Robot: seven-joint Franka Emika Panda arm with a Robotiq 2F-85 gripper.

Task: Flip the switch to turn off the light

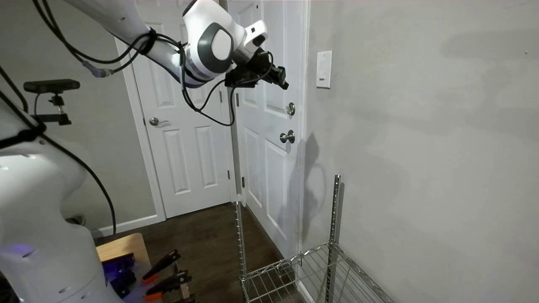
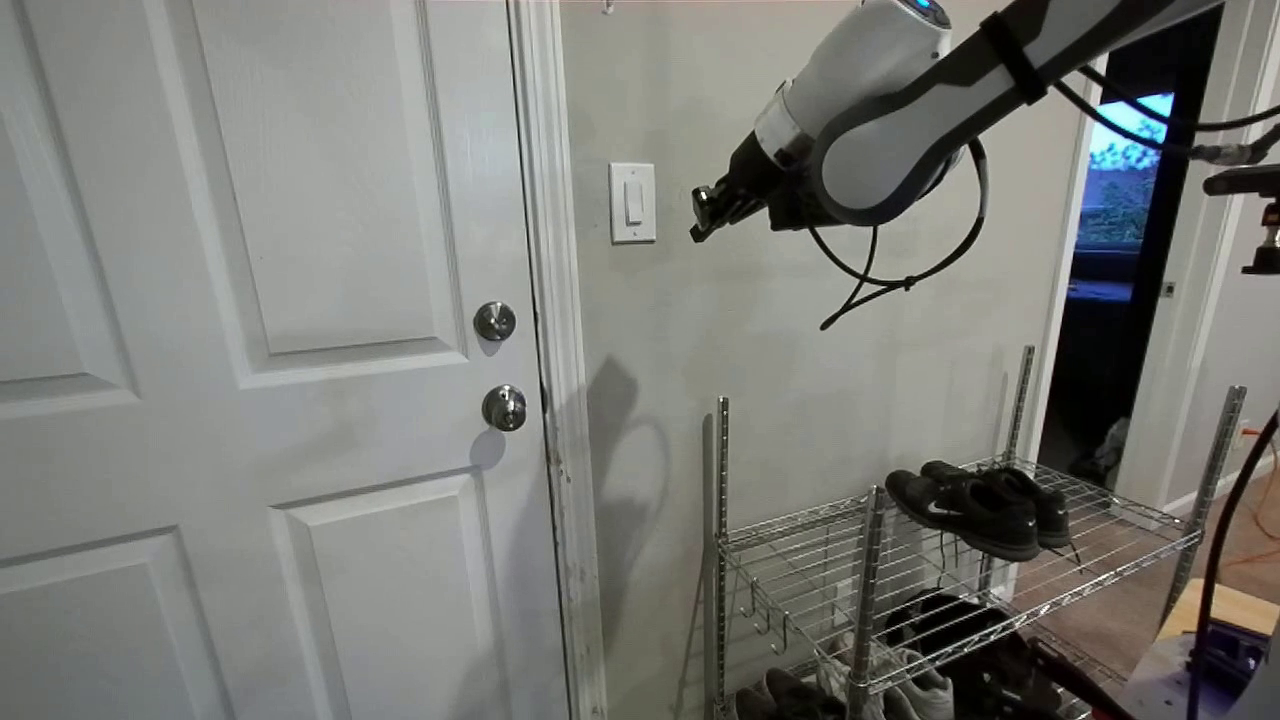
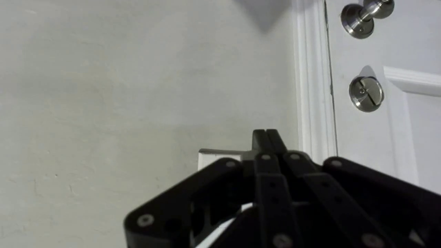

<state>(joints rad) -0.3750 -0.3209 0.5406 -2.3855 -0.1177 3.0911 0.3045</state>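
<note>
The switch is a small white upright wall plate just beside the door frame, shown in both exterior views (image 1: 324, 69) (image 2: 633, 203). A narrow white paddle sits in its middle. My black gripper shows in both exterior views (image 1: 284, 84) (image 2: 702, 214), held in the air off the wall at about the plate's height, apart from it. In the wrist view, which stands upside down, the gripper's fingertips (image 3: 266, 132) are pressed together with nothing between them. The switch plate (image 3: 209, 159) is behind the fingers there; its paddle is hidden. The light itself is out of view.
A white door with a silver deadbolt (image 2: 494, 321) and round knob (image 2: 504, 408) stands beside the switch. A wire shelf (image 2: 960, 620) with black shoes (image 2: 965, 512) stands below the arm against the wall. A cable loop (image 1: 230, 113) hangs from the wrist.
</note>
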